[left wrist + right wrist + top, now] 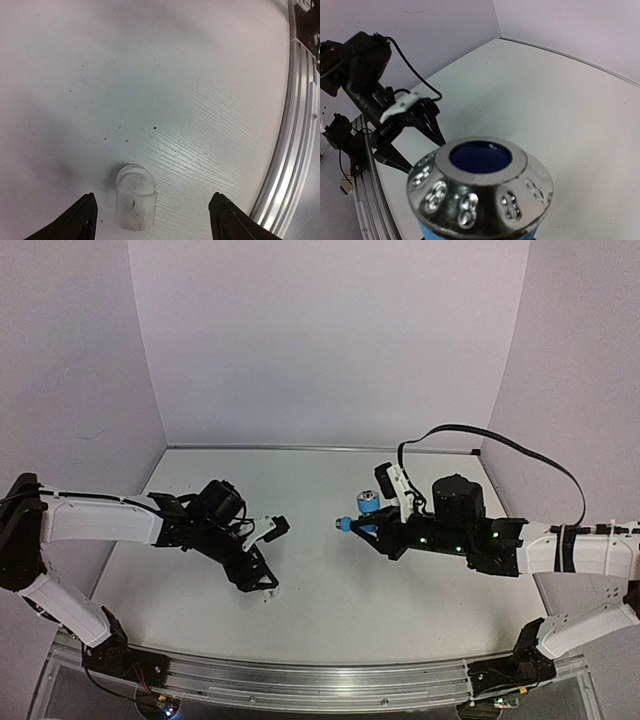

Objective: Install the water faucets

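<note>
Jaws of the left pincer (270,556) stand wide apart, low over the desk (200,75). The white fitting (135,200) lies on the desk between them, nearer one finger and touching neither. The right pincer (362,525) is closed narrow on the light-blue tap body (480,200), held clear of the desk, its silver-rimmed end filling the wrist view just ahead of that pincer. The two pincers point toward each other, well apart.
</note>
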Robot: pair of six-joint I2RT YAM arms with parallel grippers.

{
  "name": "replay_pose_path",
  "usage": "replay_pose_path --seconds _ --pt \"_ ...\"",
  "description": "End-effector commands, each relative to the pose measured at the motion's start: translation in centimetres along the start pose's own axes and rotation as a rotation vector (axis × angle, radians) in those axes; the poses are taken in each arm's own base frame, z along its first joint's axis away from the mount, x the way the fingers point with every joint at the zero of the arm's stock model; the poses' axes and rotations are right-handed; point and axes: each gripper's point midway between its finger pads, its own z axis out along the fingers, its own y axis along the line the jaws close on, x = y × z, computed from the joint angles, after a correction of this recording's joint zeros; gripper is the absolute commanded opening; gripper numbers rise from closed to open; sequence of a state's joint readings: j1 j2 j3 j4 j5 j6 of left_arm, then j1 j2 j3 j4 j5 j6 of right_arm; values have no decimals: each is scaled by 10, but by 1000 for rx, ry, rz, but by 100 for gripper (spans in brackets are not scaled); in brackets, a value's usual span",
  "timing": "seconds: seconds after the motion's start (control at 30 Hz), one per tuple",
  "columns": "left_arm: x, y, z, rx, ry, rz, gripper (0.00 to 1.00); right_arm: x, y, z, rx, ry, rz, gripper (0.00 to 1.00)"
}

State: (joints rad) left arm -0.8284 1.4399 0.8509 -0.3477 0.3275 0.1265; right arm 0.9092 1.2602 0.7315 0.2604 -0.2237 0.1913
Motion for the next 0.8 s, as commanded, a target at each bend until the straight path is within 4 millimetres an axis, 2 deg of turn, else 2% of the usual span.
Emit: replay_pose_path --seconds 0.0,0.23,0.37,0.47,0.7,0.77 --pt "-10 2 19 -1 15 75 77 -36 10 -13 -12 -101 -15 0" --pt "1 2 30 5 109 31 73 -35 9 -14 -7 -101 -16 0" --pt "13 10 38 -56 197 15 71 -37 11 -13 -13 -101 -20 0" --pt "20 15 42 -80 240 28 65 -37 11 -13 -14 -101 -22 0" --pt "20 13 44 -66 274 41 63 -37 10 -14 -11 -103 -20 0" --pt "22 15 46 -78 287 40 56 -36 11 -14 -12 -102 -20 0"
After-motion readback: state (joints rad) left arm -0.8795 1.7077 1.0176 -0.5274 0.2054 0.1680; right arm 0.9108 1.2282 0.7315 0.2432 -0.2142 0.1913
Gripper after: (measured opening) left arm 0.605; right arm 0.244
